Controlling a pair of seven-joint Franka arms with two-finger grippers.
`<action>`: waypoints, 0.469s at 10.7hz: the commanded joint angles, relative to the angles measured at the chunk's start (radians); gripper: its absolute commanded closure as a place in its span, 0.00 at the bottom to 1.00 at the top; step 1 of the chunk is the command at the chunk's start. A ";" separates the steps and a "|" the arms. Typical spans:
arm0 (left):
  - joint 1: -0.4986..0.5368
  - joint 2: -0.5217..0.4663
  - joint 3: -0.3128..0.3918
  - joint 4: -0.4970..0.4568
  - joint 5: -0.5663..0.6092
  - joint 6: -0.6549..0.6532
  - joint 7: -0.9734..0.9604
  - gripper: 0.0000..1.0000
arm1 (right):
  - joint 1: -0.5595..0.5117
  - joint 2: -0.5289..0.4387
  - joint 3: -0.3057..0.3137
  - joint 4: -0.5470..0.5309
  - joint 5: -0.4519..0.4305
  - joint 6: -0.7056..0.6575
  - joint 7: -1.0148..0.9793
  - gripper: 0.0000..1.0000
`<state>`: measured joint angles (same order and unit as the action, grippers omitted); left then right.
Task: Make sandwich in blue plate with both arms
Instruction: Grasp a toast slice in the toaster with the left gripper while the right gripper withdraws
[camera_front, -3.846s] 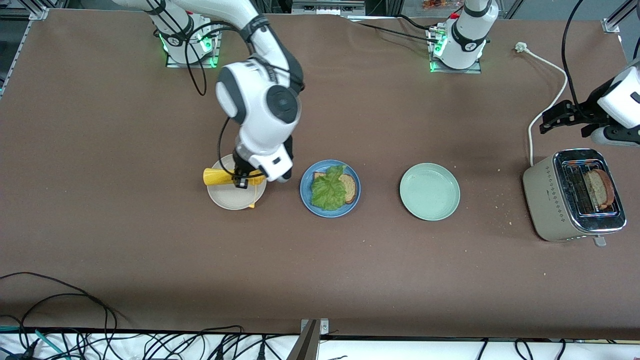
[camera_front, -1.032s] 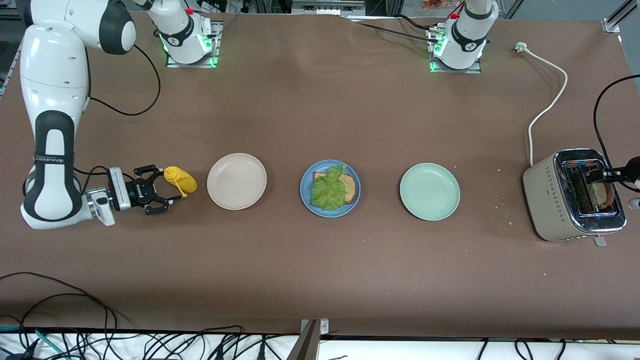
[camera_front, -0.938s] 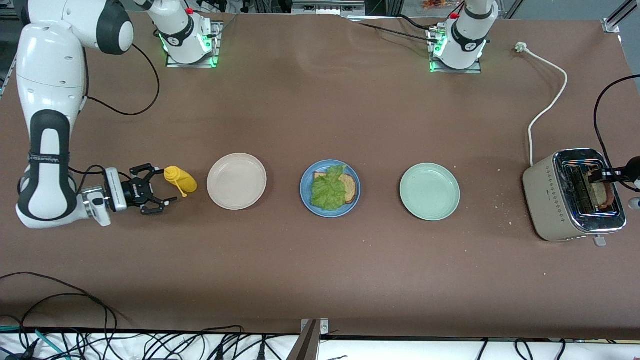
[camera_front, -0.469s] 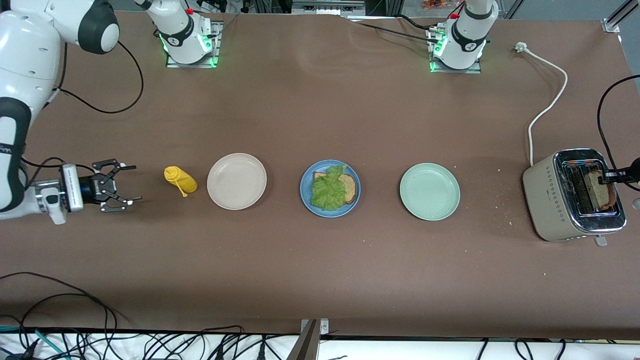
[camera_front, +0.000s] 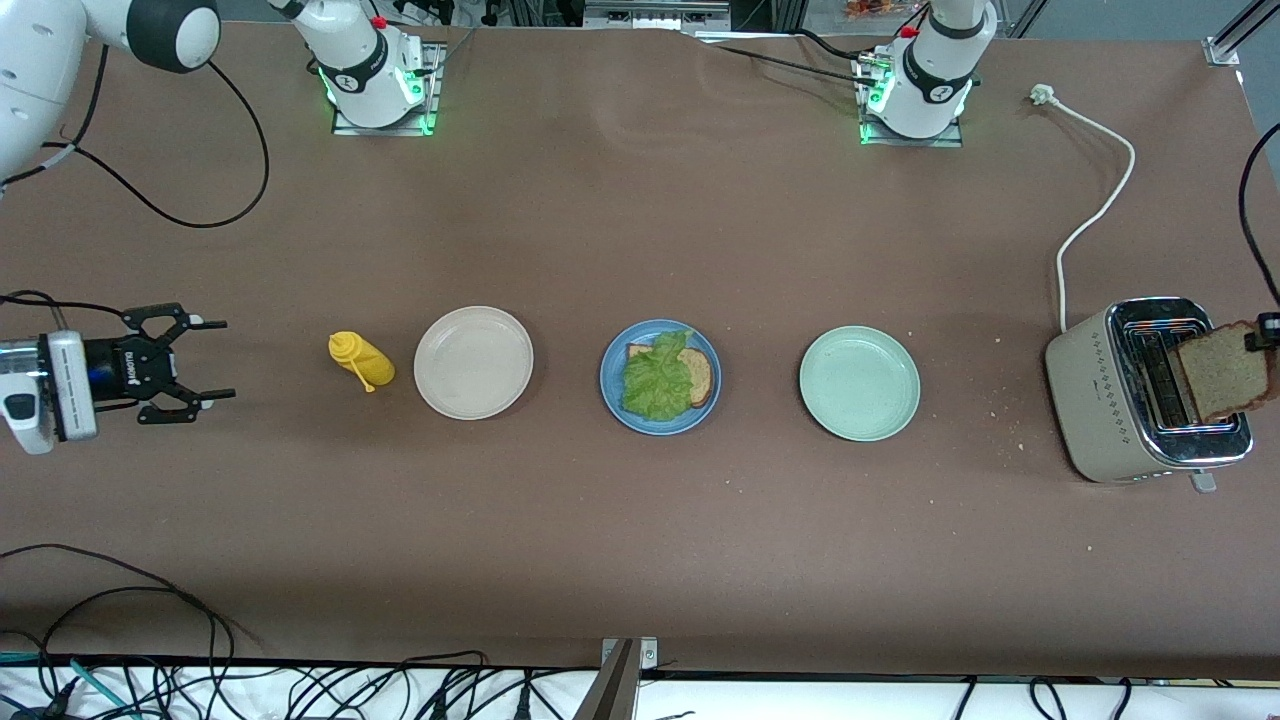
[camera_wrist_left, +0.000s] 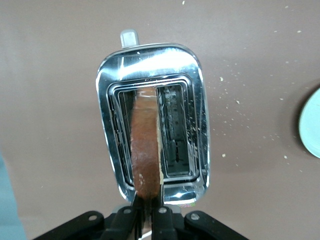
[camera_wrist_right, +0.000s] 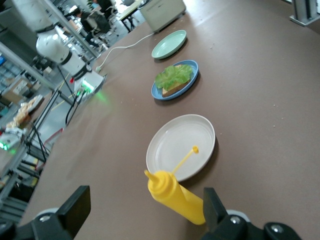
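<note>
We see the left gripper (camera_wrist_left: 143, 212) clamped on a brown toast slice (camera_front: 1222, 372) above the chrome-topped beige toaster (camera_front: 1110, 400) (3 o'clock of the round blue plate (camera_front: 613, 385)). Right gripper (camera_front: 205, 358) open, empty, 9 o'clock of the yellow squeeze bottle (camera_front: 361, 360).

You are looking at an evenly lit scene: soft overhead light covers the brown counter (camera_front: 640, 520) with no harsh hot spots, and things on it cast only short, faint shadows. The front view is sharp from edge to edge, with slight bending of straight lines toward the corners. Green indicator lights glow at both arm bases. In the left wrist view the chrome top of the toaster (camera_wrist_left: 152, 122) throws a bright glare patch along its rim, and the toast slice (camera_wrist_left: 146, 150) close to the lens looks soft. In the right wrist view the mustard bottle (camera_wrist_right: 176, 196) is crisp while the room past the counter blurs and the horizon tilts.
</note>
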<state>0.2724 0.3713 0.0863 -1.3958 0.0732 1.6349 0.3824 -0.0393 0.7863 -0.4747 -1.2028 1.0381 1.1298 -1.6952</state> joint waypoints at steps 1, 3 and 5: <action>-0.002 -0.028 -0.028 0.121 0.013 -0.142 0.041 1.00 | 0.038 -0.094 0.024 -0.003 -0.021 0.039 0.297 0.00; -0.004 -0.057 -0.049 0.123 0.010 -0.158 0.041 1.00 | 0.067 -0.206 0.069 -0.058 -0.122 0.149 0.487 0.00; -0.004 -0.060 -0.111 0.123 -0.004 -0.158 0.039 1.00 | 0.068 -0.323 0.166 -0.121 -0.321 0.252 0.636 0.00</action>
<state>0.2694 0.3174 0.0290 -1.2812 0.0732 1.4929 0.4022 0.0198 0.6201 -0.3935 -1.2023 0.8953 1.2728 -1.2022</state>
